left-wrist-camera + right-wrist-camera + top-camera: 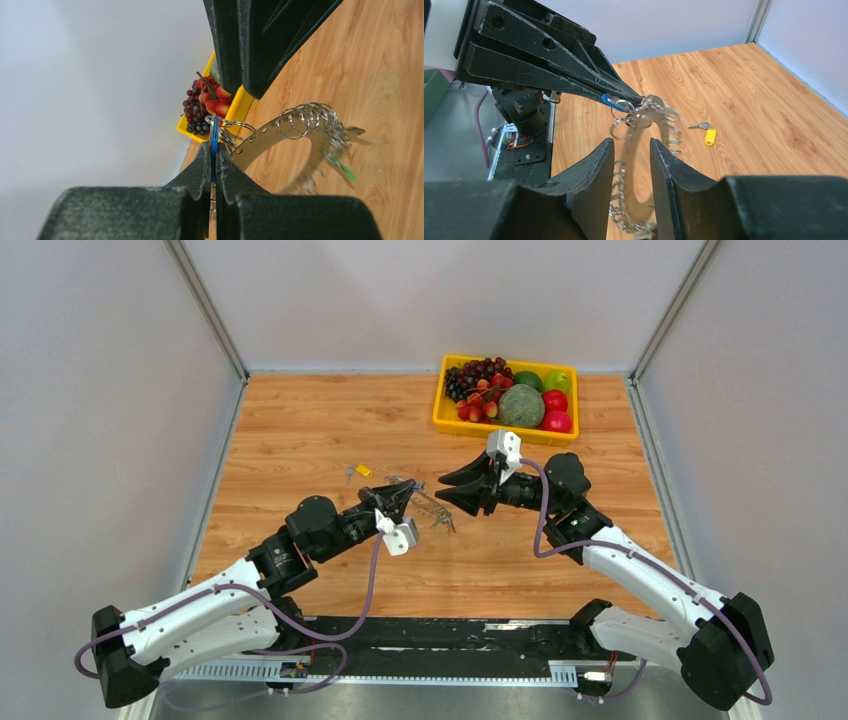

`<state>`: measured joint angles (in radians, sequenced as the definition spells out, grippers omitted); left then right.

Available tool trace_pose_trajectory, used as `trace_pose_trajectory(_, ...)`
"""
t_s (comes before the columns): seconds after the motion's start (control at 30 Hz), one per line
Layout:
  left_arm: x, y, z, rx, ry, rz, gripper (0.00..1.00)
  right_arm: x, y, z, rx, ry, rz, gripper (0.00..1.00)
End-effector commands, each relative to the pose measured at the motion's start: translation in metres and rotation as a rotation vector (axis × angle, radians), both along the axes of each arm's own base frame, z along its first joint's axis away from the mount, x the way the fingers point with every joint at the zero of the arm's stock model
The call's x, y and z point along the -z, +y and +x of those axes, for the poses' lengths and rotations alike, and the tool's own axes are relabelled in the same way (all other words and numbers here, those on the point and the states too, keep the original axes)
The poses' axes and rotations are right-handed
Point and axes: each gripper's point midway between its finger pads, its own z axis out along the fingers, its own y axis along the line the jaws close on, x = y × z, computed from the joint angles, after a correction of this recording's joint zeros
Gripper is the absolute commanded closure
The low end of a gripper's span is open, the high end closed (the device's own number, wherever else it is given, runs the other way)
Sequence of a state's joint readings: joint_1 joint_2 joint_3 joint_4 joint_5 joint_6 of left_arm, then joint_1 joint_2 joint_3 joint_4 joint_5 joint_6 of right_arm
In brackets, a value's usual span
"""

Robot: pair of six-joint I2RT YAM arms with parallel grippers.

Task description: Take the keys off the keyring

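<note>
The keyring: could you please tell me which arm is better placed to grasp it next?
Right. The right gripper is open, with one jaw on each side of the keyring. The left gripper is shut on a blue-headed key, so it is not free.

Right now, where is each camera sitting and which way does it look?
Top: above and behind the arms, looking down on the table; both arms show, left gripper and right gripper at the keyring.
Left wrist: on the left arm, looking along its own fingers, shut on a blue key, toward the basket.
Right wrist: on the right arm, looking past its own open fingers across the table at the left gripper.
Shared: all show the keyring; top and right wrist, the yellow key.
</note>
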<state>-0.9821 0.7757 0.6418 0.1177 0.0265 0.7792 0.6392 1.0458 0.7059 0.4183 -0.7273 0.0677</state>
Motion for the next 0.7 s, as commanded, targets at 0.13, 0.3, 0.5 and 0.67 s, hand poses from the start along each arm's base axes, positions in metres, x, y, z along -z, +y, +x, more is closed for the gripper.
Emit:
trace_pose_trajectory(0.13, -0.034, -0.004, -0.009, 0.049, -0.05, -0.087, 1.0, -0.022, 0.007, -0.002, -0.044, -0.059, 0.034, 0.64)
trace_pose_trajectory(0.3, -0.037, -0.004, -0.012, 0.064, -0.057, -0.095, 1.0, -0.019, 0.013, 0.0, -0.057, -0.039, 0.023, 0.65)
trace_pose_trajectory(0.5, -0.038, -0.004, -0.013, 0.072, -0.061, -0.099, 1.0, -0.016, 0.025, -0.009, -0.133, -0.03, 0.006, 0.65)
trace_pose_trajectory(0.67, -0.042, -0.002, -0.013, 0.064, -0.071, -0.115, 1.0, -0.009, 0.035, -0.016, -0.191, -0.027, -0.03, 0.65)
